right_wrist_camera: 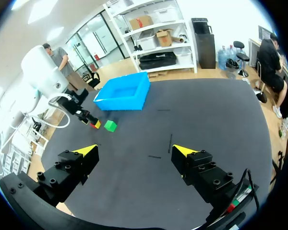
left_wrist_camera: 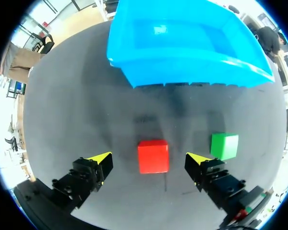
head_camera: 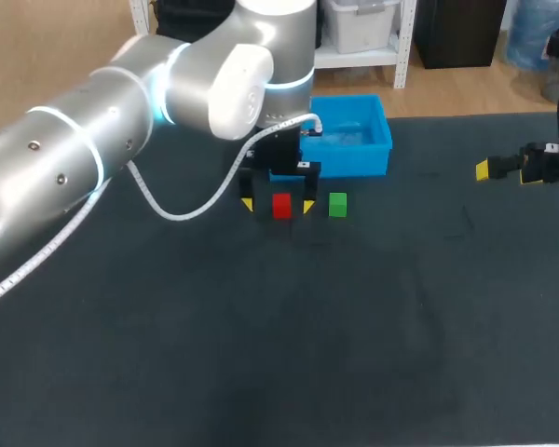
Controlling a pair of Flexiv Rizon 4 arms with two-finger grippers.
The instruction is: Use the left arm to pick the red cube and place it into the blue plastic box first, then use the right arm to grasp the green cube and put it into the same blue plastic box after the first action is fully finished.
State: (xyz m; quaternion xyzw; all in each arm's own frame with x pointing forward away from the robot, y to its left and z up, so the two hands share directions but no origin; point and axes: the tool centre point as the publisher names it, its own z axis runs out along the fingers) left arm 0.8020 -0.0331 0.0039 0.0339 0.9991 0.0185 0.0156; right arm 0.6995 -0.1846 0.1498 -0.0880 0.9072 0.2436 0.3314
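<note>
Yellow-tipped, your left fingers (left_wrist_camera: 98, 165) stand wide open, one on each side of the red cube (left_wrist_camera: 153, 155), with a gap on both sides; neither touches it. The red cube sits flat on the surface (left_wrist_camera: 77, 110), roughly square to the fingers and about centred between them. On the far side of one finger from the red cube sits the green cube (left_wrist_camera: 224, 145), near that finger but apart from it. Beyond the red cube, ahead of the fingers, is the box (left_wrist_camera: 192, 67), and nothing shows inside it.

You are in the first step, the pick of the red cube, right before the grasp. The head view puts the tips about level with the red cube, so the height looks right. The next move calls for an even close on the red cube, then a lift high enough to clear the box wall before you carry it forward. Mind the finger nearest the green cube.

Your right fingers (right_wrist_camera: 81, 155) are also open and hold nothing, well away from the red cube. Leave them there until the red cube is in.
</note>
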